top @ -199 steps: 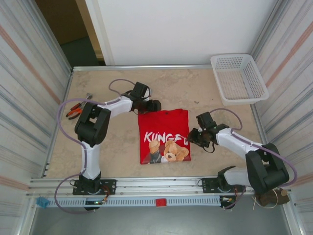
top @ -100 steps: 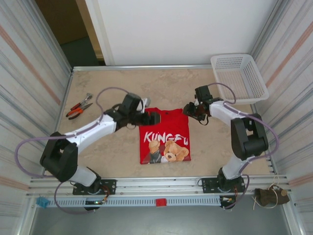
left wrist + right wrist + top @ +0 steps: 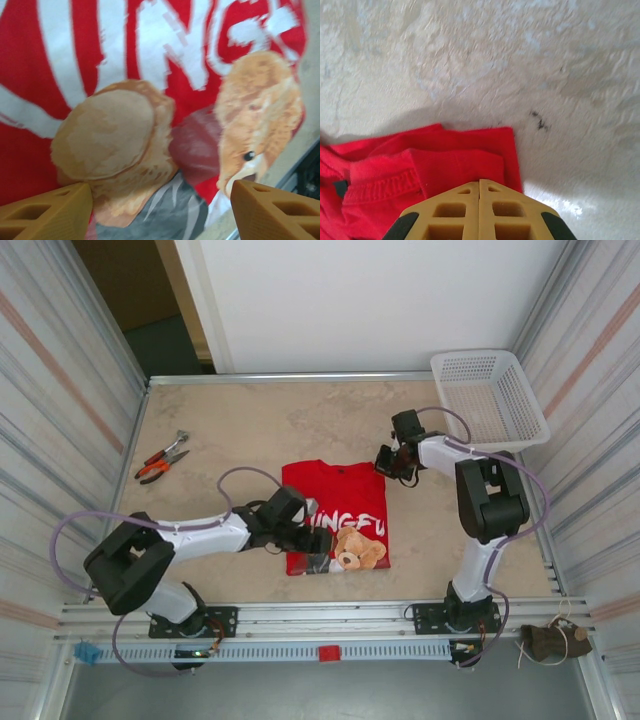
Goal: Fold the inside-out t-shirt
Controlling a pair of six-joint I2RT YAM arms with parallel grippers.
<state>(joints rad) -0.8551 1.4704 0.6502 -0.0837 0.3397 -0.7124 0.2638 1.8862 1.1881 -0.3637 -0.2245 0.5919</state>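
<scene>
The inside-out t-shirt (image 3: 338, 492) lies as a flat red rectangle in the middle of the table, with the white lettering and bear print facing up. My left gripper (image 3: 316, 540) hovers low over the shirt's near left part, open. In the left wrist view its fingers (image 3: 55, 210) stand wide apart above the bear print (image 3: 107, 135). My right gripper (image 3: 386, 464) sits at the shirt's far right corner, shut. In the right wrist view its tips (image 3: 479, 183) meet over the layered red corner (image 3: 465, 150). Whether cloth is pinched between them is unclear.
A white mesh basket (image 3: 489, 398) stands at the far right corner of the table. Red-handled pliers (image 3: 160, 458) lie at the far left. Striped walls close in both sides, and a metal rail (image 3: 320, 618) runs along the near edge.
The left gripper slid from the shirt's far left corner down over the print. The right arm swung from the shirt's right side to its far right corner and shut.
</scene>
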